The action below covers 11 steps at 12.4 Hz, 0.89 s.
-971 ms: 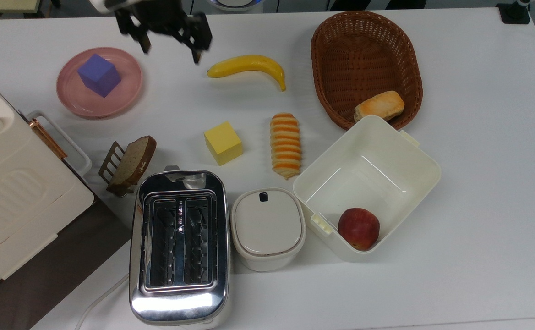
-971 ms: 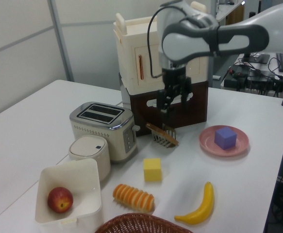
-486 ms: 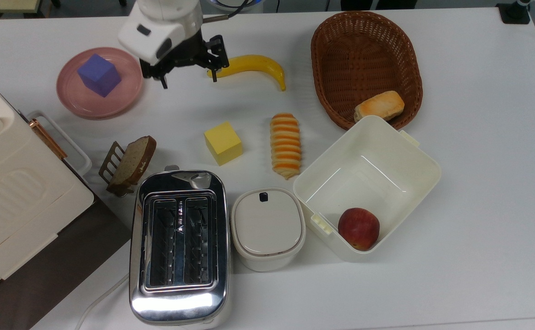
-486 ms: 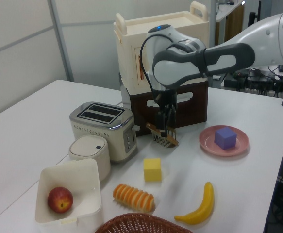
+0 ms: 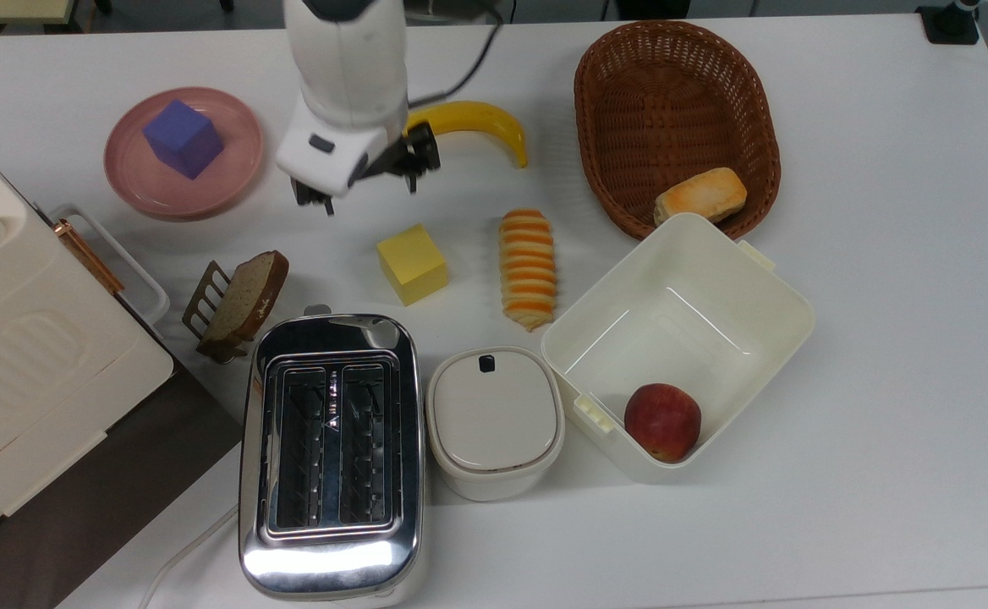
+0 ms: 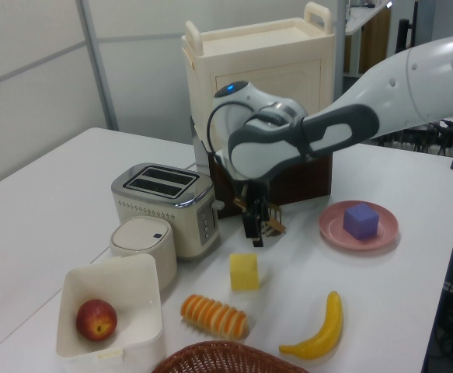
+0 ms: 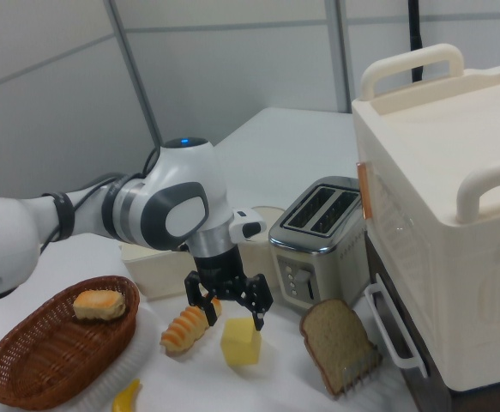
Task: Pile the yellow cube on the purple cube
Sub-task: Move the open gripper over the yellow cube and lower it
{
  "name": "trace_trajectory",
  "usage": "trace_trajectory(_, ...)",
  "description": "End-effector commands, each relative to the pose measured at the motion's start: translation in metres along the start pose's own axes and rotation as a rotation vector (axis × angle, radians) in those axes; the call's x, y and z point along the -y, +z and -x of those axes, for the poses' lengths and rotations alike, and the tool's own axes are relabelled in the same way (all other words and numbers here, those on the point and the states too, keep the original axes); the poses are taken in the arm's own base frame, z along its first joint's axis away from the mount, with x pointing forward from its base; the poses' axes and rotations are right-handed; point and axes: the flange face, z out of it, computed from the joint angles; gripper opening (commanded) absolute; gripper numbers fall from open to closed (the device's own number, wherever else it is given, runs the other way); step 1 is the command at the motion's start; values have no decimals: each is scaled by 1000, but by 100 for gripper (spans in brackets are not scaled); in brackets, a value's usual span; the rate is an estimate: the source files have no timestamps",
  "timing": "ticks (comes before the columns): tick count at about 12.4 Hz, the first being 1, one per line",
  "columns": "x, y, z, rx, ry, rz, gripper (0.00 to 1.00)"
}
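- Since a second ago, when my claw (image 5: 369,188) hung near the far table edge in the top view, it has travelled toward the pale-yellow matte cube (image 5: 411,263), so I judge the approach for the pick is under way.
- The claw's two black fingers are spread wide and hold nothing; in the right view they hang open above the table, just over and beside the yellow cube (image 7: 241,341).
- In the top view the yellow cube sits on the white table (image 5: 883,254), apart from the claw, below it and slightly toward the top view's right.
- The blue-violet matte cube (image 5: 183,138) rests on a round pink plate (image 5: 236,182) toward the top view's left, untouched.
- Nothing is stacked yet; I reckon I must bring the claw over the yellow cube and lower it before closing.
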Motion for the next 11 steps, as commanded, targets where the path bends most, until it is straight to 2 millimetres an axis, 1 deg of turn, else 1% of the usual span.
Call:
trace_trajectory(1,11,20,-21,-9,7,43,100)
trace_trajectory(4,13,34,-27,0,-11,59,100)
trace_trajectory(6,22,36,-29,6,-33,65,100)
trace_trajectory(7,24,42,-31,16,-38,72,100)
trace_trajectory(8,28,43,-32,18,-17,79,100)
trace_trajectory(11,38,56,-35,44,-14,108,100)
